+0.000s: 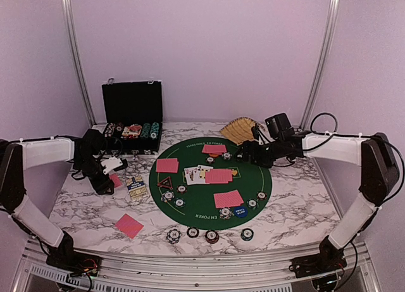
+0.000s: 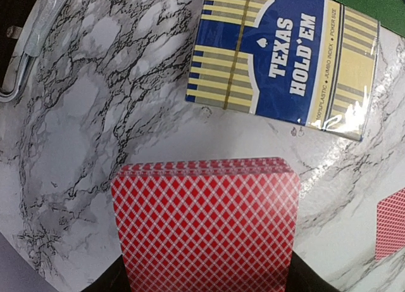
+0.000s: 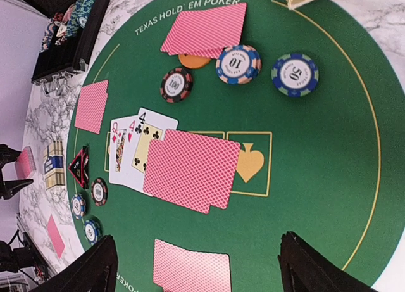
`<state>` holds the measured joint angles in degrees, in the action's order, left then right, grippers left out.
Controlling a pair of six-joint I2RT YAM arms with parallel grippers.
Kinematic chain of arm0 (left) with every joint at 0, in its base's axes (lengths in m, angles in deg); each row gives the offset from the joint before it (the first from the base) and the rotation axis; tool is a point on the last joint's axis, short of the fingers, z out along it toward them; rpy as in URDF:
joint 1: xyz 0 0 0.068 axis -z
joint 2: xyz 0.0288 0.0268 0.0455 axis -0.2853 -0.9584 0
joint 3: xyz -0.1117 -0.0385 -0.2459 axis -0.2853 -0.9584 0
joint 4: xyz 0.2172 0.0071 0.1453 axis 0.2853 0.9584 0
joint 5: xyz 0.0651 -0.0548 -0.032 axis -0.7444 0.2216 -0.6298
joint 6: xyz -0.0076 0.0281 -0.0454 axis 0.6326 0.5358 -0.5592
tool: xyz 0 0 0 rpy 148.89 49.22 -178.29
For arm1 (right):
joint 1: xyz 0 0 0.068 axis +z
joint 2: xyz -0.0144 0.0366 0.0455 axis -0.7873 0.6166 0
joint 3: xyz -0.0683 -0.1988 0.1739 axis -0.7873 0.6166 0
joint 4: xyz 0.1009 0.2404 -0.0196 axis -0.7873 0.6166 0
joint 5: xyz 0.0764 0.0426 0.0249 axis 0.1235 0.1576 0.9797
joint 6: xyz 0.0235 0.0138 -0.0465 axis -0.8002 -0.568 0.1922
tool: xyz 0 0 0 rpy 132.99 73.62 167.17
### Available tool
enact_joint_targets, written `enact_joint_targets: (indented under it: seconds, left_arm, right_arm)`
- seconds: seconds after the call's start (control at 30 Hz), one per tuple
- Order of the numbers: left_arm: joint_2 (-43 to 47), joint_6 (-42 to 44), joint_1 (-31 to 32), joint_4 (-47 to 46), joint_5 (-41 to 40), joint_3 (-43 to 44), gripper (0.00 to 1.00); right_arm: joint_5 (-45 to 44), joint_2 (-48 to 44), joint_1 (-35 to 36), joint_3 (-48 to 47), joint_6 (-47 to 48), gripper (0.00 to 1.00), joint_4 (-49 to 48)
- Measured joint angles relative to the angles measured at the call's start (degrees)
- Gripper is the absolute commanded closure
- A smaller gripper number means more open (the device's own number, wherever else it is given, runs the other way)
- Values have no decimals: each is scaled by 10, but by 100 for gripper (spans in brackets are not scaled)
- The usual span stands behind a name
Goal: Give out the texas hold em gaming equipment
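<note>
Left fingers [image 2: 107, 282] clamp the card deck [image 2: 205, 222]; right fingers [image 3: 92, 273] spread empty over the mat [image 3: 316, 178]. Mid-deal, probably; next, set the deck down.

The mat [image 1: 254, 171] lies mid-counter. Behind it, a case [image 1: 133, 102] stands at the left of the far edge, with a basket [image 1: 239, 130] to its right. A card box [image 1: 135, 186] lies left of the mat, and the deck [image 2: 205, 228] in the left hand [image 1: 109, 180] is just beside it. Four chips [image 1: 193, 232] line the near edge, and one card [image 1: 129, 225] lies toward the near-left corner.
</note>
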<state>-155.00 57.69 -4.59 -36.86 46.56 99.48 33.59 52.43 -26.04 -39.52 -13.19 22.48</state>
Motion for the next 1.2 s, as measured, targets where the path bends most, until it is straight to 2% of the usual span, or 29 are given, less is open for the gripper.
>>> enact_joint_targets:
  seconds: [0.13, 0.27, 0.33, 0.6, 0.73, 0.8, 0.83, 1.2]
  left_arm:
    - [-33, 1, 0, -31, -2, -7, 99]
    - [-61, 1, 0, -49, 0, -7, 86]
    - [-69, 0, 0, -55, 3, -7, 76]
    - [-71, 0, 0, -69, 13, -12, 45]
    - [-71, -1, 0, -70, 15, -13, 18]
    - [-71, -1, 0, -72, 16, -13, 11]
    - [-71, -4, 1, -73, 16, -13, 3]
    - [-61, -19, 1, -52, 27, 2, 1]
  right_arm:
    - [0, -5, 0, 23, -6, 11, 0]
    - [-1, -14, 0, 40, -13, 10, -3]
    - [-1, -21, 0, 48, -16, 10, -4]
    - [-2, -33, 0, 54, -21, 7, -5]
    - [-2, -37, 0, 54, -23, 1, -4]
    - [-3, -39, 0, 54, -23, 1, -3]
    - [-4, -40, 0, 54, -23, 1, -3]
    - [-21, -58, 0, 43, -19, 1, 16]
